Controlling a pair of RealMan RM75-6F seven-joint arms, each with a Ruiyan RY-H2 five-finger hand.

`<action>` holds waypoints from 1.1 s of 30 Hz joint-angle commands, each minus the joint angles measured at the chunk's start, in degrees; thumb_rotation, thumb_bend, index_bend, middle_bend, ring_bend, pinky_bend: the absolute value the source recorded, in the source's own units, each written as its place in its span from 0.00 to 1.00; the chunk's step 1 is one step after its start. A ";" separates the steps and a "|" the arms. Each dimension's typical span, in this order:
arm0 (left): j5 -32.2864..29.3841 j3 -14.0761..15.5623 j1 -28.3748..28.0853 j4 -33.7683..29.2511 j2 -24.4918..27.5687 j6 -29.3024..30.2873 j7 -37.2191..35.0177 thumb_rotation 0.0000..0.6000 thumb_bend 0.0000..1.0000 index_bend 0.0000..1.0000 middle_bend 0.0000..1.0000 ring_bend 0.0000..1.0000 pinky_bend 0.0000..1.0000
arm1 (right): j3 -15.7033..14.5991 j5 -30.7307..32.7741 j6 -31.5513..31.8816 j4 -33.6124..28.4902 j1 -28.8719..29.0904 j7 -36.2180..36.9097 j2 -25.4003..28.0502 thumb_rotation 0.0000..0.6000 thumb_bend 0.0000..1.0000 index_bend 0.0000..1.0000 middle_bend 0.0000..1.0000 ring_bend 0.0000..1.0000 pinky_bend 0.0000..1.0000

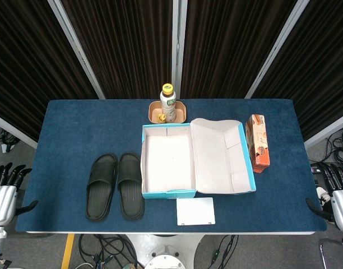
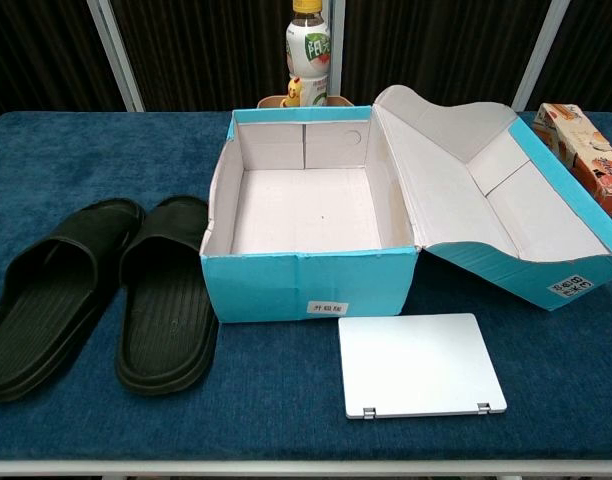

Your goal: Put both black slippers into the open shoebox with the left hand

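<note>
2 black slippers (image 1: 115, 185) beside 1 open shoebox (image 1: 167, 193) on blue table (image 1: 70, 123); left hand (image 1: 4, 190) and right hand (image 1: 338, 197) empty, fingers apart; dark curtains (image 1: 126, 45) behind

Shoebox (image 2: 308, 285) front wall: small white sticker, print too small to read.
Shoebox lid (image 2: 576, 285) edge: white sticker, dark characters, unreadable.
Bottle (image 2: 308, 48) label: large green characters on white, not legible.
Orange carton (image 2: 589, 150): printed pattern and marks, nothing readable.
</note>
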 commanded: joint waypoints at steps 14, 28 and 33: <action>0.46 -1.54 -2.23 -1.26 0.57 -1.12 1.67 1.00 0.00 0.21 0.14 0.00 0.01 | 0.10 -0.40 0.11 0.95 0.23 0.91 -0.11 1.00 0.16 0.01 0.08 0.00 0.04; -3.21 -10.31 -18.48 -5.58 -0.52 -17.93 -4.08 1.00 0.00 0.21 0.17 0.46 0.50 | 1.07 -0.61 0.20 0.25 1.08 -0.23 1.41 1.00 0.16 0.01 0.08 0.00 0.04; -12.49 -11.63 -27.30 -6.68 -2.20 -31.66 3.11 1.00 0.00 0.16 0.17 0.64 0.69 | 1.09 -0.19 0.29 -0.09 0.88 -0.39 1.89 1.00 0.16 0.01 0.08 0.00 0.04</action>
